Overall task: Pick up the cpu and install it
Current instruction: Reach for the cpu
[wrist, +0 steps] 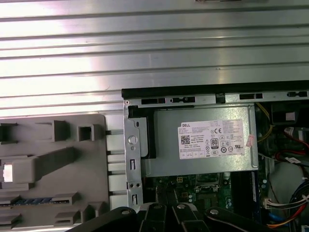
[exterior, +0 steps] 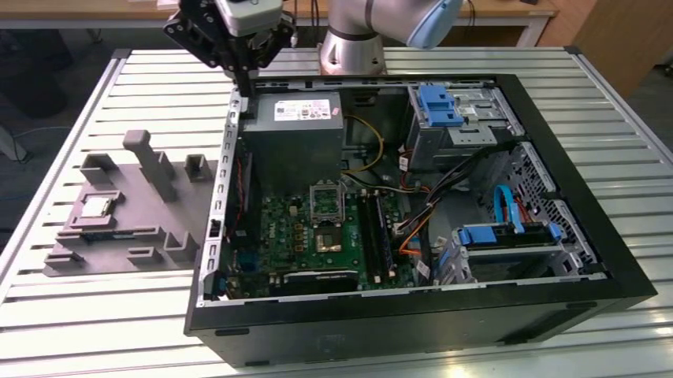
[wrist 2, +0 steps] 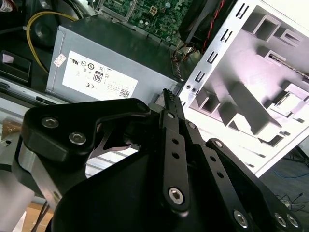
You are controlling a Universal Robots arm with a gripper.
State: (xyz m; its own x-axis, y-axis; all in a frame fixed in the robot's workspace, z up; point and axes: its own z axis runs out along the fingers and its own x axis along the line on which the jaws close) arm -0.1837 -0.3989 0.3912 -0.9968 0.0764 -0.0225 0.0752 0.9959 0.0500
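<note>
Exterior view: the gripper (exterior: 244, 83) hangs over the open computer case's (exterior: 421, 324) back corner, closed on nothing. The cpu (exterior: 97, 206) lies in the grey tray (exterior: 118, 236) on the counter (exterior: 63, 315).

Second wrist view: the gripper (wrist 2: 166, 93) is closed and empty.

First wrist view: the cpu (wrist: 7, 172) sits in the tray (wrist: 94, 164).

White rectangular sticker (wrist: 211, 139) w/ black print, round marks & a square code, on grey metal power-supply box (wrist: 164, 162); small pale tag (wrist: 250, 140) beside sticker's edge.
</note>
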